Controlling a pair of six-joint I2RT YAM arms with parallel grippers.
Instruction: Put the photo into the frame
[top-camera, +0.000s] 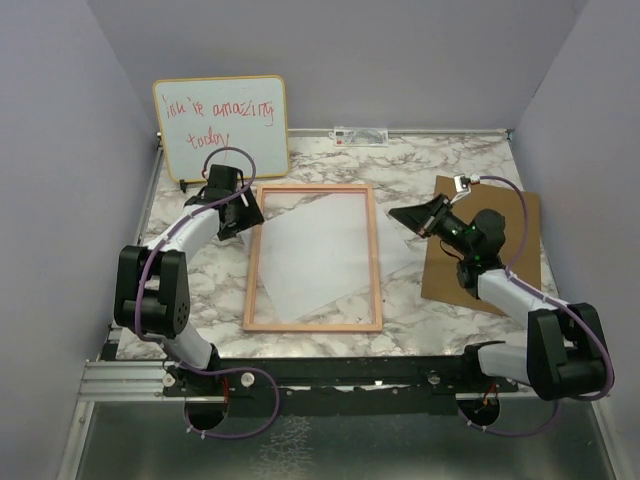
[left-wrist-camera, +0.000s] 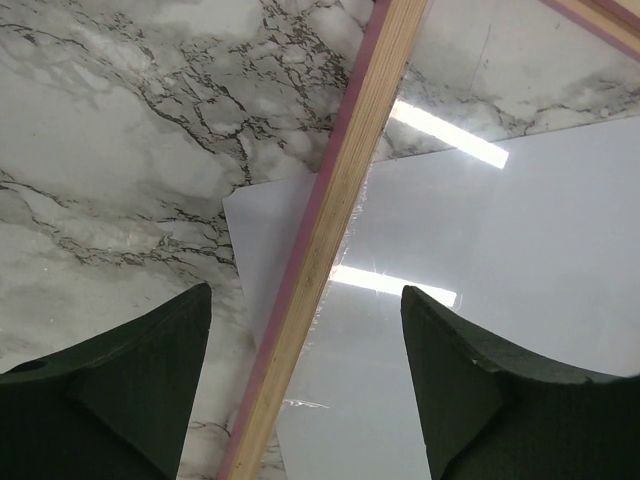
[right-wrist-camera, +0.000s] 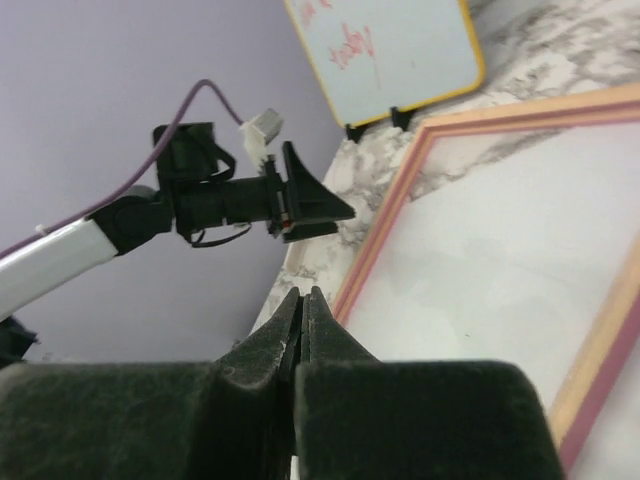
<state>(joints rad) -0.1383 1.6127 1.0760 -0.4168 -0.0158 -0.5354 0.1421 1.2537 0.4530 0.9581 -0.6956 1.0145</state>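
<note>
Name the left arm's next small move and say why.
Probably lower the open left claw and grip the frame by the rail it straddles, to lift it: the photo lies skewed underneath, one corner poking out past that rail.

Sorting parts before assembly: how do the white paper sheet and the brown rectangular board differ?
Colour: the paper sheet is white, the rectangular board brown. Place: the sheet lies skewed under the pinkish light-wood frame, a corner poking out; the board lies outside it, at right. Both lie flat.
</note>
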